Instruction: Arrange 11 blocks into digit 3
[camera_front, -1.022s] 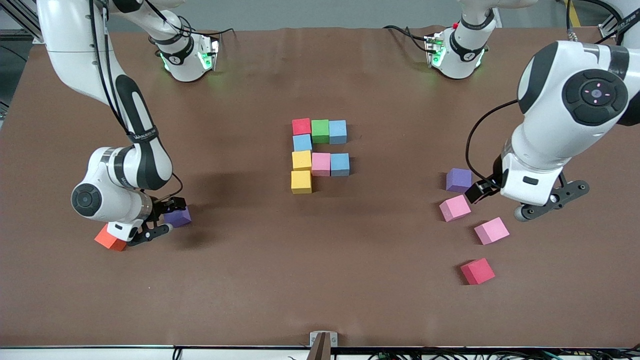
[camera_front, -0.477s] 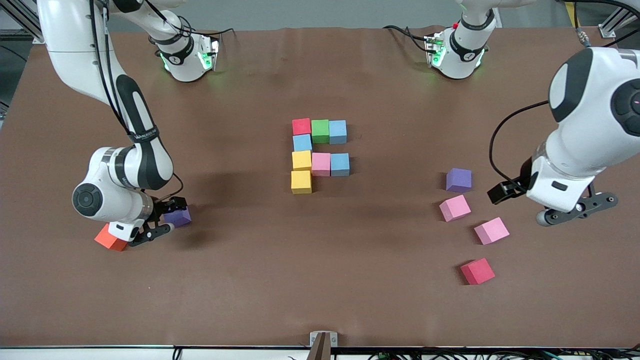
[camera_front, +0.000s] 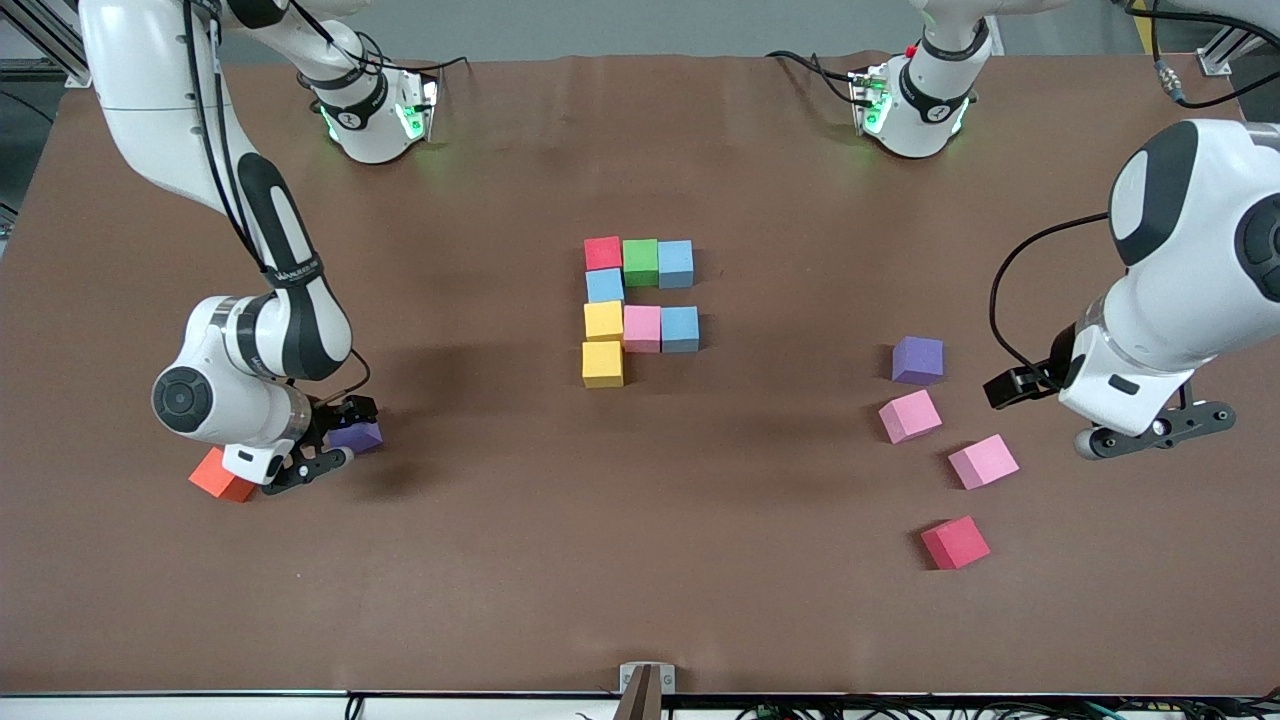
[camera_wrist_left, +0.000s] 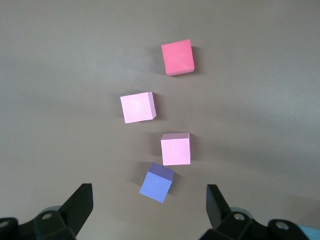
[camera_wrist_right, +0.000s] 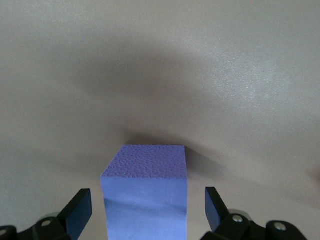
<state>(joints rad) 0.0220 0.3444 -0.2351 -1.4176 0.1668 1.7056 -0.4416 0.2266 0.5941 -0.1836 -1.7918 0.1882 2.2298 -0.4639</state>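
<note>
The right hand (camera_front: 318, 452) is low at a purple block (camera_wrist_right: 145, 192) with fingers spread, nothing gripped. The left hand (camera_front: 1150, 425) hovers released near four loose blocks (camera_front: 910, 415). Eight blocks (camera_front: 640, 305) are placed mid-counter; four seem left.

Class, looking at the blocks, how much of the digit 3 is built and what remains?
Eight blocks form the top and middle bars. The open right gripper straddles a purple block, ungrasped. The open left gripper hovers near four loose blocks. The bottom bar is unbuilt.
</note>
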